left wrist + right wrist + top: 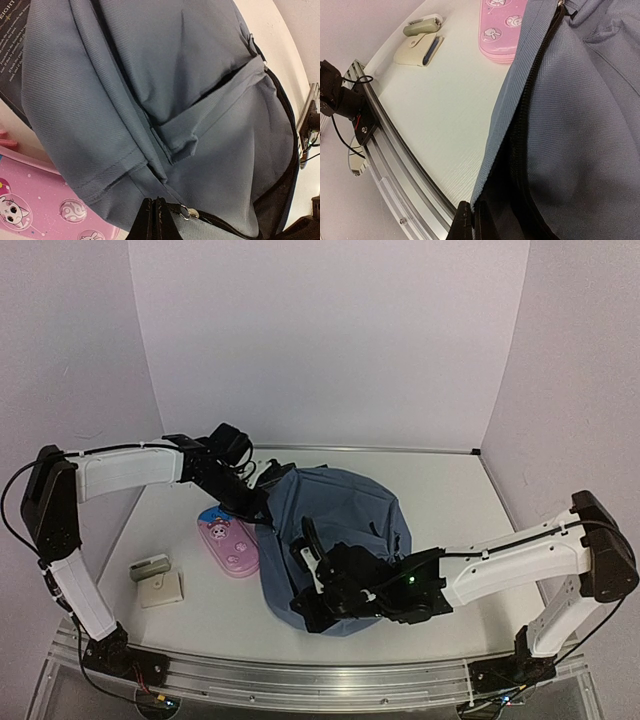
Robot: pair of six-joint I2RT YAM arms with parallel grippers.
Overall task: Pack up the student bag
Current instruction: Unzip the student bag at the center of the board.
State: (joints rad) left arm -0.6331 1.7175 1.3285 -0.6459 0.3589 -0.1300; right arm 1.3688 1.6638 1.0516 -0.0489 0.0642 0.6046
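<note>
The student bag (340, 525) is laid mid-table, its zip edge pinched far-left by the closed left gripper (155, 220) and near by the closed right gripper (468, 222), while the pink pencil case (228, 543) and beige wallet (160, 588) are seen unpacked at its left.

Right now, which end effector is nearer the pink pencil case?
Left. Both grip the backpack: left end effector beside the pink pencil case, right end effector at the near edge, farther.

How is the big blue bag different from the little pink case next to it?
The student bag is plain blue; the pink pencil case has cartoon animals. The bag is much bigger than the case. The bag gapes open; the case is shut. Both lie on the table.
</note>
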